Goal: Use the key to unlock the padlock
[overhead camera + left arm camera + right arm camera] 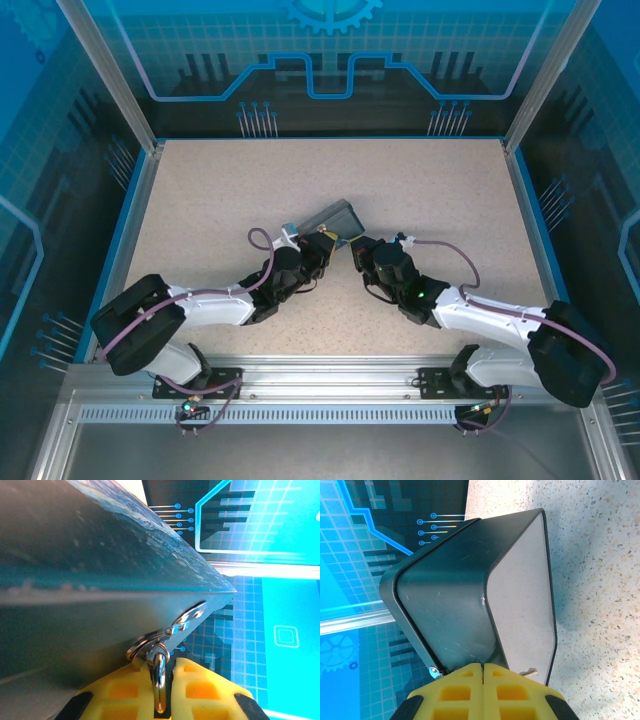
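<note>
My left gripper (170, 669) is shut on the silvery padlock (159, 677), whose shackle runs up between the yellow fingers (120, 692). The padlock hangs through a ring at the metal hasp (192, 616) on the edge of the dark blue-grey box (90, 570). The box (335, 218) is tilted up off the table between both arms. My right gripper (482, 666) is shut, its fingers pressed together in front of the box, near the padlock. A tiny silvery tip of the key (532, 671) sticks out sideways from behind the right finger. From above, the two grippers (322, 250) (357, 252) meet under the box.
The speckled beige table (420, 180) spreads around the box. Blue side rails (130, 210) and printed blue back panels enclose it. A metal rail (330, 385) carries the arm bases at the near edge.
</note>
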{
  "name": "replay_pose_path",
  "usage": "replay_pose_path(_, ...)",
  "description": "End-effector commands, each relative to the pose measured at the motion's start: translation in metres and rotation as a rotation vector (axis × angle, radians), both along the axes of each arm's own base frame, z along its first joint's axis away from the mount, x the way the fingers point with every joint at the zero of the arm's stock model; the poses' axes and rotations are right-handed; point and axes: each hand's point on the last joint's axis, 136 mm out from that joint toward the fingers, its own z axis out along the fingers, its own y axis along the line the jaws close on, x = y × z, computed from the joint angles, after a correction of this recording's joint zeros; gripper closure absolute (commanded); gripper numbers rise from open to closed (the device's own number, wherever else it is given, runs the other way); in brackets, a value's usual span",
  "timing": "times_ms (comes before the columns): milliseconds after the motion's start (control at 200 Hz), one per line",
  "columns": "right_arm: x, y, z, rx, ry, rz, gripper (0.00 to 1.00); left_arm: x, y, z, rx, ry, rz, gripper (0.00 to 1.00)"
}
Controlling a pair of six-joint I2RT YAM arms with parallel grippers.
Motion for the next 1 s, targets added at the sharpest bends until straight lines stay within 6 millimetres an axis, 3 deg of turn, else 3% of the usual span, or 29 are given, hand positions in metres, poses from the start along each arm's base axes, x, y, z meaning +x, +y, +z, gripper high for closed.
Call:
replay_pose_path(0, 0.001, 0.019, 0.017, 0.049, -0.046, 0.051, 1.00, 0.002, -0.013, 0.043, -0.105, -0.085, -0.025, 1.00)
replay_pose_path(335, -0.001, 0.017, 0.014, 0.054, -0.058, 0.060, 1.00, 0.000, -0.013, 0.040, -0.103, -0.079, -0.032, 1.00)
replay_pose_path(835, -0.027, -0.035, -0.006, -0.044, -0.040, 0.007, 1.00, -0.010, 0.006, 0.031, -0.074, -0.022, -0.005, 1.00)
replay_pose_path(995, -0.035, -0.036, -0.005, -0.012, -0.070, 0.041, 1.00, -0.020, 0.020, 0.042, -0.039, -0.007, 0.006, 1.00)
